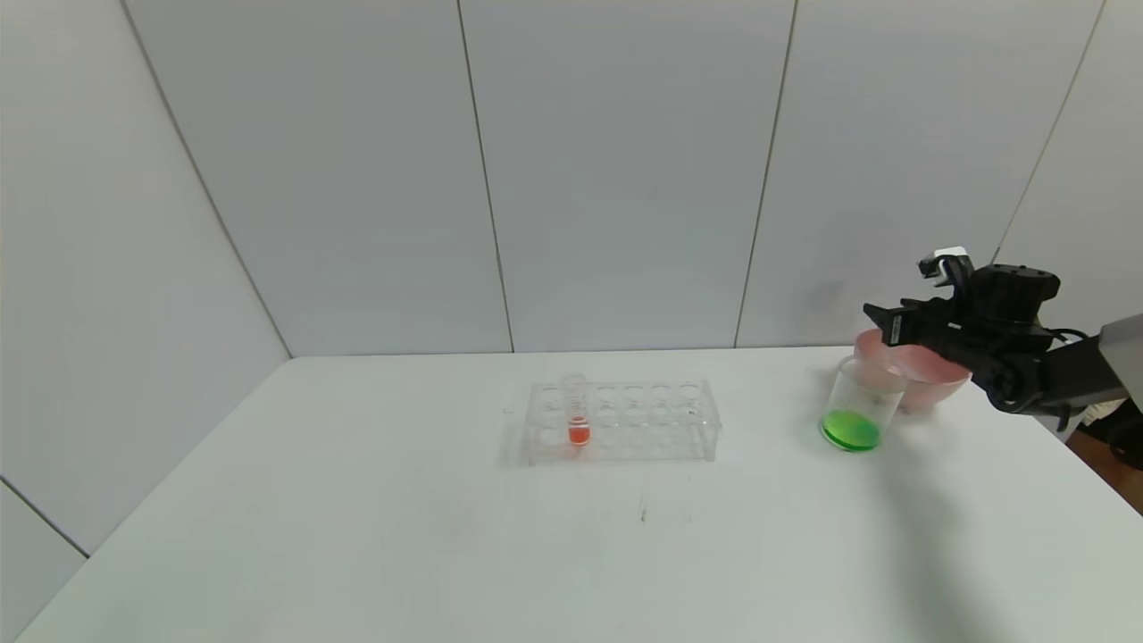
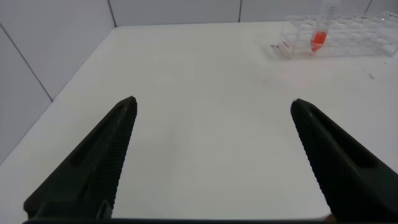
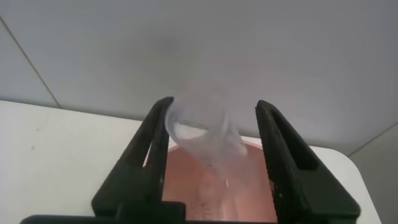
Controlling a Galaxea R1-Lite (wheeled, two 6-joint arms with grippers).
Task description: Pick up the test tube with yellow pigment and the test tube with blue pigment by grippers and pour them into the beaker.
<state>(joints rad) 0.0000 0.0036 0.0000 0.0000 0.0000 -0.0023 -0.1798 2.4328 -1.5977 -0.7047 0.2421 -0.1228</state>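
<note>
Head view has the right gripper (image 1: 880, 323) raised at the table's (image 1: 357, 536) far right, over the pink bowl (image 1: 929, 379), its fingers pointing left toward the beaker (image 1: 857, 406). Whatever is between them cannot be made out from here. The beaker stands upright just left of the bowl, touching or overlapping it in this view, with green liquid in its bottom. The left arm is out of the head view altogether.

Right wrist view shows the right gripper (image 3: 214, 155) with its two fingers (image 3: 146, 162) set apart and a clear tube (image 3: 205, 140) lying between them. The tube looks blurred and empty; no yellow or blue shows in it, so which of the two tubes it is cannot be told. Its long axis is tilted, open mouth up near the left fingertip, the body slanting down and across toward the bowl (image 3: 249, 174) underneath. The fingers are opening, letting it go, though the contact is hard to see.

Left wrist view shows the left gripper (image 2: 211, 162) low over bare table (image 2: 205, 124), fingers spread wide with nothing between them, well apart from the clear rack (image 2: 348, 40).

The rack (image 1: 621, 420) sits at mid-table, its long side running left to right. One tube with red-orange liquid (image 1: 577, 415) stands upright in a hole near its left end; the other holes are clear.
</note>
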